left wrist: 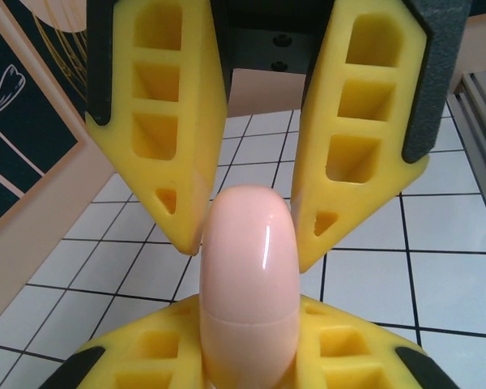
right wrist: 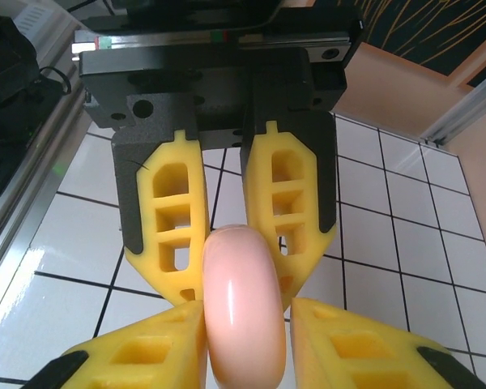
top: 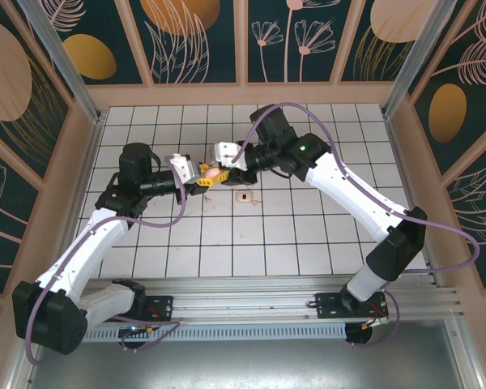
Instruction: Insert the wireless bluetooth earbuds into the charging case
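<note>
Charging case point(left wrist: 247, 275), closed, sits clamped in left hand point(left wrist: 247, 312); right hand point(right wrist: 247, 312) flanks it, grip uncertain. Next, likely: pry it open.

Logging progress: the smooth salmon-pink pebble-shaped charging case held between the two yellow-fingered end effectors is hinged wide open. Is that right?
No. The smooth salmon-pink pebble-shaped charging case is shut, its halves meeting at a thin seam; the left wrist view shows it. The rest holds.

Charging case point(right wrist: 245, 340) is seen at 6 o'clock, flanked by right pincer point(right wrist: 247, 314) pads point(right wrist: 146, 356); left pincer point(right wrist: 241, 285) is clamped on it from 12 o'clock.
</note>
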Motion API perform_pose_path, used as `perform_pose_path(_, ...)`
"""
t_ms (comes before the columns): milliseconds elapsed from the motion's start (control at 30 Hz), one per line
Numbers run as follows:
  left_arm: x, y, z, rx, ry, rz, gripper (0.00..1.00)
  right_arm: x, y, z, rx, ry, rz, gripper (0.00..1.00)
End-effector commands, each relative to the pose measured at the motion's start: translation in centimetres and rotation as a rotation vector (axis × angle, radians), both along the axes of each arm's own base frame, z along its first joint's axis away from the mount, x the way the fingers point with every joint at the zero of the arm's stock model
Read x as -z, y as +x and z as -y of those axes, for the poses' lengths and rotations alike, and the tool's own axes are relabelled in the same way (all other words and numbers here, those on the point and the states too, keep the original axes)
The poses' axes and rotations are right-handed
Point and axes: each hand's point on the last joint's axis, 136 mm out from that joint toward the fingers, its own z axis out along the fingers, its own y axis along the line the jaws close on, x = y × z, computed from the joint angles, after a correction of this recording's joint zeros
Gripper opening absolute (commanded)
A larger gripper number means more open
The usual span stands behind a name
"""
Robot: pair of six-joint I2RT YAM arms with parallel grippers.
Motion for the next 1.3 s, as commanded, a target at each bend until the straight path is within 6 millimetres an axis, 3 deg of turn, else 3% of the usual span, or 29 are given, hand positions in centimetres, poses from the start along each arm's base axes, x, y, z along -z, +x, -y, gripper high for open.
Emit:
perform_pose_path(0, -1.2, -1.3, 0.4, 0.063, -0.027, 0.014, 0.22, -3.5, 2.0, 0.3, 0.061, 0.113, 0.085, 0.32)
perform_pose_path(867, -1.2, -1.4, 0.6, 0.067, -0.034, 0.005, 0.22, -5.0, 2.4, 1.5, 0.088, 0.193, 0.072, 0.35)
perform_pose_path(1267, -1.3, -0.9, 1.1, 0.066, -0.133, -0.118, 0.23, -6.4, 1.3, 2.9, 0.109, 0.296, 0.016, 0.37)
